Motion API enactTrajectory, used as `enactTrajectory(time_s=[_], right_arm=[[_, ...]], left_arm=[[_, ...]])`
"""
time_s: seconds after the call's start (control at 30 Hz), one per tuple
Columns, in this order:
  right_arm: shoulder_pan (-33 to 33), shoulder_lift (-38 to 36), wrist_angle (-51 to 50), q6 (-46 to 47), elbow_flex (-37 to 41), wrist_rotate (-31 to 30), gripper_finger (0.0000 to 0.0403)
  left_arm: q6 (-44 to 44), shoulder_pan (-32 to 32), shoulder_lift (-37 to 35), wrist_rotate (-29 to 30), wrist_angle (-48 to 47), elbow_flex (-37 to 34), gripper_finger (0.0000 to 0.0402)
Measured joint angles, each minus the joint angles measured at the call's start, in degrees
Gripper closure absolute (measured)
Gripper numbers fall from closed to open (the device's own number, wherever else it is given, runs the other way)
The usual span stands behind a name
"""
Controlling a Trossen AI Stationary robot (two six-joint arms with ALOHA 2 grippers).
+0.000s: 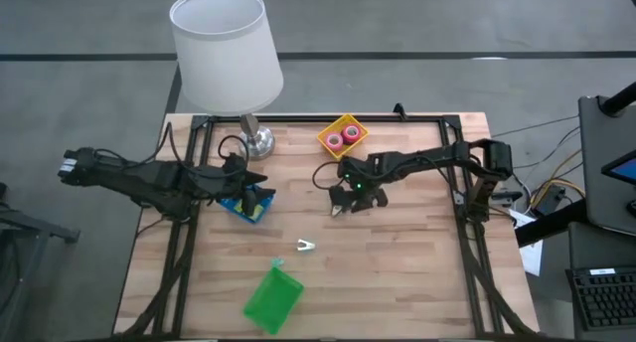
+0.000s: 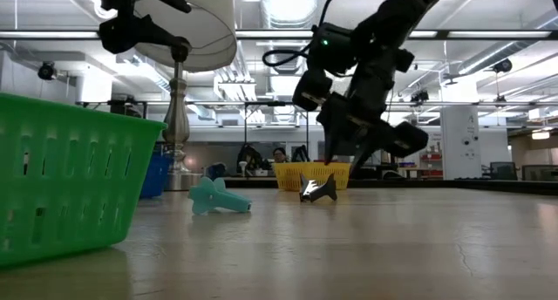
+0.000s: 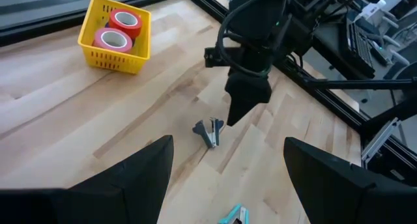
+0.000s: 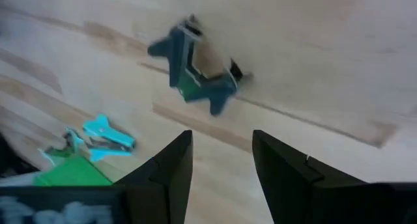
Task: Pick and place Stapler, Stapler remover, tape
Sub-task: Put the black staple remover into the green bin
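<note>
Right now I have the right gripper [image 1: 341,205] poised over the dark staple remover [image 3: 209,131], which lies on the bare wood just beyond its fingertips and is not yet between them; the right wrist view shows both fingers [image 4: 171,167] parted with nothing in the gap. I judge this the approach for picking that remover. A second, pale teal one [image 1: 305,245] lies farther off, near the green basket [image 1: 272,298]. Pink and red tape [image 3: 112,38] already sits in the yellow basket [image 3: 139,45]. Next I need to come down so the remover sits between the fingers, then close. My left gripper [image 1: 260,183] waits spread wide, empty, above the blue basket [image 1: 250,209]
</note>
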State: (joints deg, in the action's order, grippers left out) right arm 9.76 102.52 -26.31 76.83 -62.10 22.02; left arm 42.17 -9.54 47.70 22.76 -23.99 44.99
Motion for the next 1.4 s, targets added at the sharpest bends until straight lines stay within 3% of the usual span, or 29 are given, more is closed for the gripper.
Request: enactTrajectory(time_s=[0.17, 0.83, 1.4], right_arm=[[0.0, 0.0, 5.7, 2.6, 1.4, -0.1, 0.0248], [0.4, 0.0, 10.8, 5.1, 6.3, -0.9, 0.029], [0.4, 0.0, 10.9, 2.4, 7.1, -0.8, 0.0361]], left_arm=[[0.0, 0.0, 0.0, -0.2, 0.0, 0.1, 0.0108], [-0.2, 0.0, 0.0, -0.8, 0.0, 0.1, 0.0108], [0.0, 0.0, 0.0, -0.7, 0.0, 0.0, 0.0108]])
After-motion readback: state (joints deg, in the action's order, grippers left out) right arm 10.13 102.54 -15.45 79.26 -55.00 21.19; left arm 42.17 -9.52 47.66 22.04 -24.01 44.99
